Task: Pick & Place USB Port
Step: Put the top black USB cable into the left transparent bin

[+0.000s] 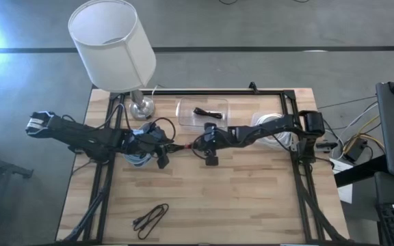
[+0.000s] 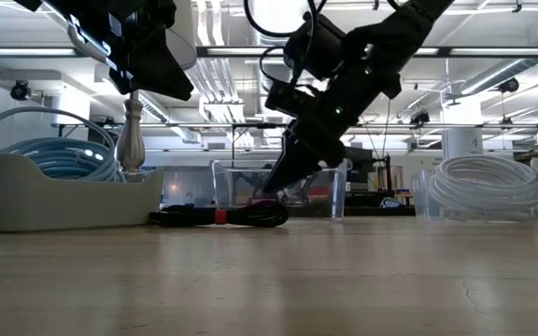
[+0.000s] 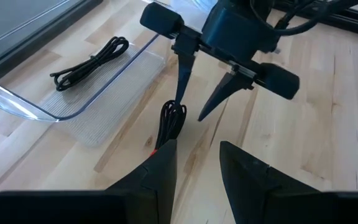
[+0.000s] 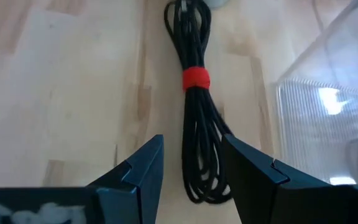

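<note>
Right pincer hangs open, fingers straddling the coiled black USB cable with its red tie at the wooden worktop's centre, ready to clamp. Clear plastic tray waits at twelve o'clock. Left pincer, also open, hovers at nine o'clock.

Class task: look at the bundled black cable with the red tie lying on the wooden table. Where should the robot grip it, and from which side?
Grip the bundled black cable across its straight strands just beside the red tie, where they are held tightest. Come from straight above with the open right hand, fingers either side: the bundle lies flat on the wooden table, so the looped ends would splay.
</note>
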Robot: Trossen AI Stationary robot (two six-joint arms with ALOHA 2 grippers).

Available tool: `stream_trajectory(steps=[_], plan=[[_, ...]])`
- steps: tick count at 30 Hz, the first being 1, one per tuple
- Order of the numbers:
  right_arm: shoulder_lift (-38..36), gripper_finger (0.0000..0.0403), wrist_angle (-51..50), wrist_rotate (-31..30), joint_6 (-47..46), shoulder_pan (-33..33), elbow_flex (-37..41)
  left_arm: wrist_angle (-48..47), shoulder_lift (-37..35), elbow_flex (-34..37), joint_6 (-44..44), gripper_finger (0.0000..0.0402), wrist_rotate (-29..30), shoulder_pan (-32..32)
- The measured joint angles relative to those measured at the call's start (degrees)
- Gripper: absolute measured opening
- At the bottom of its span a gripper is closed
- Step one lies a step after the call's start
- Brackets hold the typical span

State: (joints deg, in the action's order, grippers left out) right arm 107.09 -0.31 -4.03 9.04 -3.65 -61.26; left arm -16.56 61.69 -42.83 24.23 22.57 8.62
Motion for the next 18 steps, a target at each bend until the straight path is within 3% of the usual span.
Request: stream_trajectory(steps=[18], plan=[[-0.2,0.0155,4.3,-0.2,-0.7,-2.3,2.7,0.7,0.0,0.0,0.0,0.0124,2.1,0.0]])
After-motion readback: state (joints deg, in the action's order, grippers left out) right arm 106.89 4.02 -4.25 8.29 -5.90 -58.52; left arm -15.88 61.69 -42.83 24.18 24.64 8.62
